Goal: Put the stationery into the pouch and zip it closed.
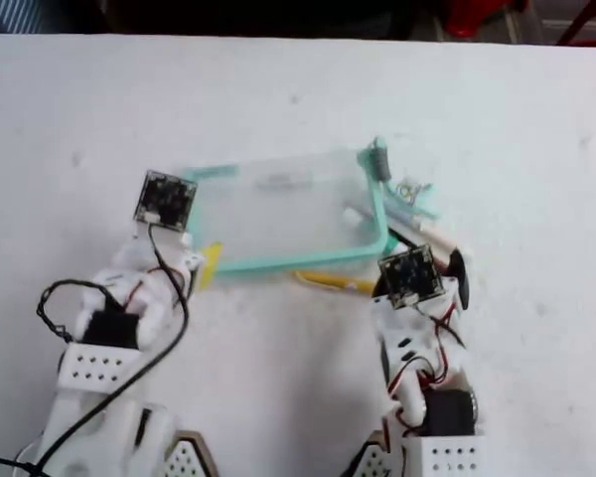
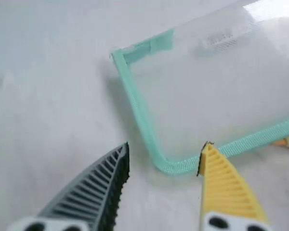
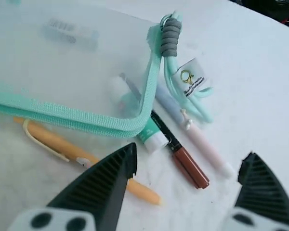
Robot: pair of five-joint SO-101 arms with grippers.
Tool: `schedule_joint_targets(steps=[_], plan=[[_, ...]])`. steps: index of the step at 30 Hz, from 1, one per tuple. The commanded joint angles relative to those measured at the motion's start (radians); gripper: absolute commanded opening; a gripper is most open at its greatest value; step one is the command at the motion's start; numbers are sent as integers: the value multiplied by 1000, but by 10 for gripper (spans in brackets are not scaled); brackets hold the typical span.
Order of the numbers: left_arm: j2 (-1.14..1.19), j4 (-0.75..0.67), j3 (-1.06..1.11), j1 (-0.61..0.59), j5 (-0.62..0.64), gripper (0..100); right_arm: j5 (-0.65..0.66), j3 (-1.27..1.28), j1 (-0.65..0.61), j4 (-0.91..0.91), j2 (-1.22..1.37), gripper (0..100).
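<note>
While the left gripper [image 2: 164, 149] stands wide at the lower-left corner of the pouch [image 1: 278, 204], bring your wide right gripper [image 3: 190, 153] squarely over the brown pen [image 3: 189, 169].

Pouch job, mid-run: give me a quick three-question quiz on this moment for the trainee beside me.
1. True or false: the orange pen lies inside the pouch.
2. The left gripper is: A) shut on the pouch's edge; B) open at a corner of the pouch; C) shut on a pen.
3. Fill in: the right gripper hangs ___ near the brown-capped pen.
Key: 1 false, it lies on the table beside the pouch's edge; 2 B; 3 open.
</note>
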Motion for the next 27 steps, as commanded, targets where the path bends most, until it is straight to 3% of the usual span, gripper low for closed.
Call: schedule_joint_targets(steps=[1,6,10,16,22,27], plan=[[4,12,-55,-4,6,249,-17,-115,28,5,-4,322],[-4,2,-48,-8,12,249,-68,-273,148,8,-1,322],[-7,-57,-25,-36,14,249,-74,-388,153,16,93,322],[-7,-124,8,-58,83,249,-81,-652,71,21,618,322],[-7,-124,12,-58,97,249,-75,-1076,-84,209,1162,322],[-7,-124,14,-53,97,249,-81,-1373,-110,302,1498,322]])
